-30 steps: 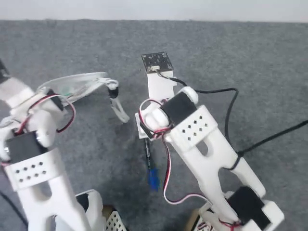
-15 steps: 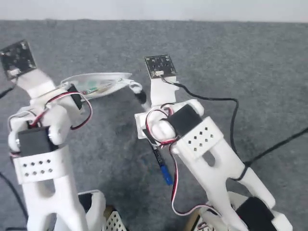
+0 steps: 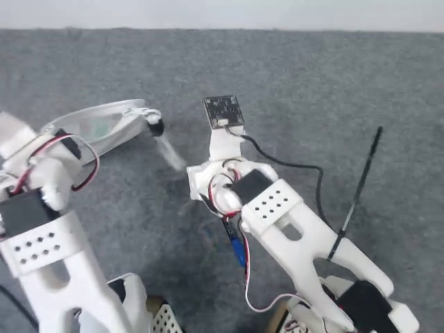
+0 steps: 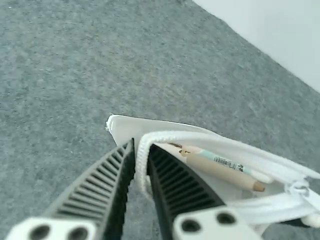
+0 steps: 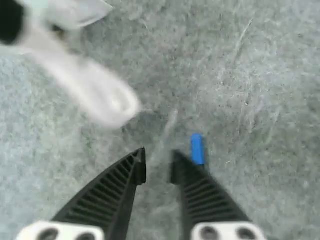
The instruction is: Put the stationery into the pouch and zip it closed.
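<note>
Pen pickup: left claw (image 4: 141, 150) is pinched on the pouch (image 4: 170, 129) rim; right claw (image 5: 157, 166) is narrow and empty.
The pen (image 5: 197, 149) lies on the carpet (image 5: 260, 75) just beside one right finger, not between the jaws. Widen the right claw, centre it across the pen, then close. Hold the pouch mouth up; a stowed pen (image 4: 220, 162) lies inside.

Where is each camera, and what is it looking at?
High view: fixed above the table, looking down on both arms, pouch and blue pen.
Left wrist view: on the left arm, facing the left hand pinching the pouch.
Right wrist view: on the right arm, facing the right hand over the table.
Shared: high and right wrist show that pen.
</note>
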Controlling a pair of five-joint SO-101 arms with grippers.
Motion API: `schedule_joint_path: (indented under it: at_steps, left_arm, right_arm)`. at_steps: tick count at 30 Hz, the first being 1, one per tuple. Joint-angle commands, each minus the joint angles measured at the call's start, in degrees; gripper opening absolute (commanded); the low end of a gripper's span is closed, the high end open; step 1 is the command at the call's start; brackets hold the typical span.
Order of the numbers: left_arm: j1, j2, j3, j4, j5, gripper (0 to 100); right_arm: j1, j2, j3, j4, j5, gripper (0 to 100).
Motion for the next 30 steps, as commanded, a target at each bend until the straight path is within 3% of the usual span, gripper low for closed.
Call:
schedule_joint_path:
  at_steps: [1,6,26,30]
  left_arm:
    - [-1.2,-0.4,-2.3,-0.5,0.7,1]
    - [-1.1,-0.4,-1.0,-1.3,0.7,1]
    - [-1.1,-0.4,-0.2,-1.8,0.5,1]
    - [-1.1,-0.4,-0.2,-1.8,0.5,1]
  right_arm:
    - [0.3,2.1,0.0,-3.4,4.7,17.1]
    - [0.3,8.8,-4.0,-2.4,5.1,12.7]
    - [3.6,35.6,-26.7,14.0,12.4,12.1]
    - [3.6,38.0,-29.0,16.2,17.1,0.9]
